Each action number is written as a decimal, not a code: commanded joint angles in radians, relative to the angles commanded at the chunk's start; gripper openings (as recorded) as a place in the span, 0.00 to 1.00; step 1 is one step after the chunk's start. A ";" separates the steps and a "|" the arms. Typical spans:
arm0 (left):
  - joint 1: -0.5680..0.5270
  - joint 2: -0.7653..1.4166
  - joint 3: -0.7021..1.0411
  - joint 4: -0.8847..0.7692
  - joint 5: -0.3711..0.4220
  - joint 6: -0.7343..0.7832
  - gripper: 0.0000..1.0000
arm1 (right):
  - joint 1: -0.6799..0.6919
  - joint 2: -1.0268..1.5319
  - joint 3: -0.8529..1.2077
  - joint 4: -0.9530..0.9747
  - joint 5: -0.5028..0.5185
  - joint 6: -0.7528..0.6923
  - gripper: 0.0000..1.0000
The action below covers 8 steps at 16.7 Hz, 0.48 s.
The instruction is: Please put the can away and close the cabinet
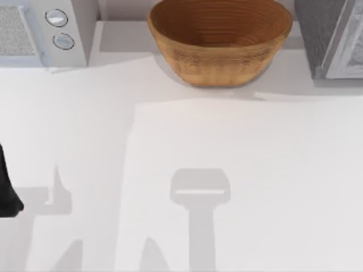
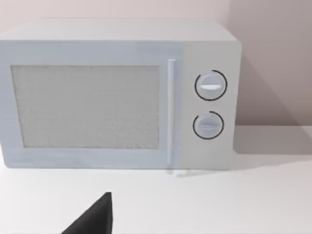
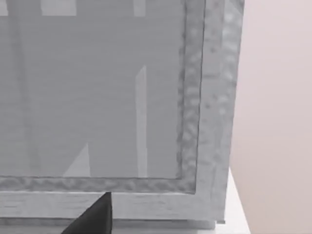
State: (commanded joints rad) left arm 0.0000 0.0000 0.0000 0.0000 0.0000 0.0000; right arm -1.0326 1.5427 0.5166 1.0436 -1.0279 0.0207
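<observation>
The can is out of view. The grey cabinet [image 1: 326,39] stands at the back right corner of the table, and its mottled frame [image 3: 207,97] around a flat grey panel is close in front of the right wrist camera. A dark tip of my right gripper [image 3: 92,217] shows low before the cabinet's lower edge. My left arm [image 1: 7,192] sits at the table's left edge. A dark tip of my left gripper [image 2: 92,219] shows above the white tabletop, facing the microwave.
A white microwave [image 1: 51,31] with two round dials [image 2: 210,86] stands at the back left, its door shut. A large woven bowl [image 1: 220,39] sits at the back middle. The white tabletop [image 1: 227,170] spreads across the front.
</observation>
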 joint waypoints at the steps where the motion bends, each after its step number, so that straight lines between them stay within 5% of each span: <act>1: 0.000 0.000 0.000 0.000 0.000 0.000 1.00 | -0.004 -0.004 0.057 -0.058 -0.005 -0.001 1.00; 8: 0.000 0.000 0.000 0.000 0.000 0.000 1.00 | -0.027 -0.061 0.574 -0.627 -0.026 -0.004 1.00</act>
State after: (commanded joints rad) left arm 0.0000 0.0000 0.0000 0.0000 0.0000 0.0000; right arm -1.0600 1.4820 1.0908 0.4161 -1.0537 0.0170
